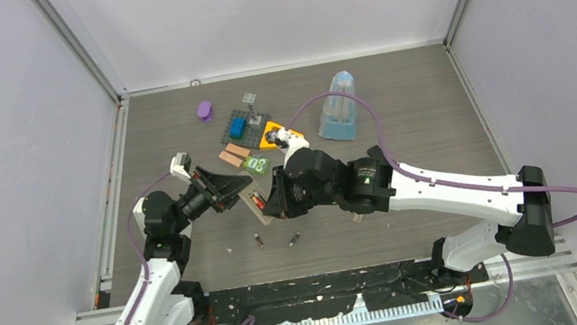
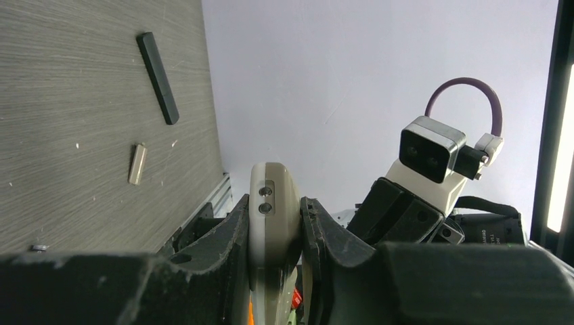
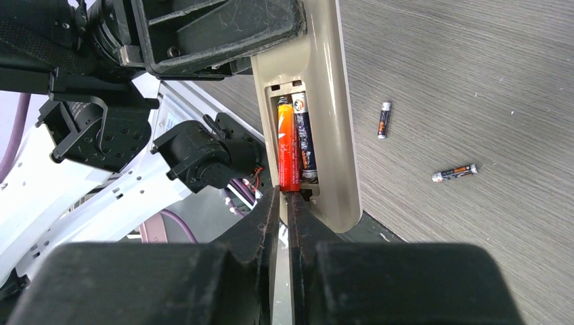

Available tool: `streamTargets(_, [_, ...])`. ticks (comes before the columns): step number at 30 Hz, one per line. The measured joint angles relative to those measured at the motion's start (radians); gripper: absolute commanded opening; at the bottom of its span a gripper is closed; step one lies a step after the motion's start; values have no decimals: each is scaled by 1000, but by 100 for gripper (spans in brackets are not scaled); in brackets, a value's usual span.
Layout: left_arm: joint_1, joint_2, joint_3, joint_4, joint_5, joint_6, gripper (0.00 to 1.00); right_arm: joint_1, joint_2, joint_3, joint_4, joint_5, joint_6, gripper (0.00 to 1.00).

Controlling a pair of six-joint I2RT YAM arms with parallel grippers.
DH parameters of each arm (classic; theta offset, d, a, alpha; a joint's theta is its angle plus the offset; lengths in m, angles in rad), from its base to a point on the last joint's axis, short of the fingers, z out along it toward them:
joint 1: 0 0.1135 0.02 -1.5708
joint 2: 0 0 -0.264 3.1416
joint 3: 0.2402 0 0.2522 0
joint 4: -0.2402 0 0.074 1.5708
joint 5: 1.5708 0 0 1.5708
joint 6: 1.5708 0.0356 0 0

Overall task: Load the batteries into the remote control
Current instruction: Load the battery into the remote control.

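Observation:
The pale remote control (image 3: 332, 101) is held edge-up off the table in my left gripper (image 2: 274, 210), which is shut on it; it also shows in the top view (image 1: 255, 205). Its open compartment holds an orange battery (image 3: 288, 149) and a dark battery (image 3: 306, 142) side by side. My right gripper (image 3: 284, 196) is shut, its tips against the near end of the orange battery. Two loose batteries lie on the table (image 3: 384, 120) (image 3: 454, 172), just in front of the grippers in the top view (image 1: 259, 240) (image 1: 294, 237).
A flat black strip (image 2: 157, 78) and a small pale piece (image 2: 137, 163) lie on the table. Behind the grippers are a purple object (image 1: 205, 109), a grey plate with a blue brick (image 1: 245, 124), an orange item (image 1: 273, 136), tan blocks (image 1: 234, 153) and a clear blue container (image 1: 338, 108).

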Motion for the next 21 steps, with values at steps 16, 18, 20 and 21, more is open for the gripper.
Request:
streamTargets(16, [3, -3, 0, -7, 9, 72, 0, -20, 42, 18, -5, -40, 5, 5])
streamTargets(18, [4, -6, 0, -7, 9, 81, 0, -23, 46, 19, -4, -48, 5, 5])
streamTargets(20, [6, -6, 0, -8, 11, 85, 0, -25, 50, 19, -3, -55, 5, 5])
streamTargets(21, [7, -6, 0, -8, 11, 85, 0, -26, 51, 19, -2, -57, 6, 5])
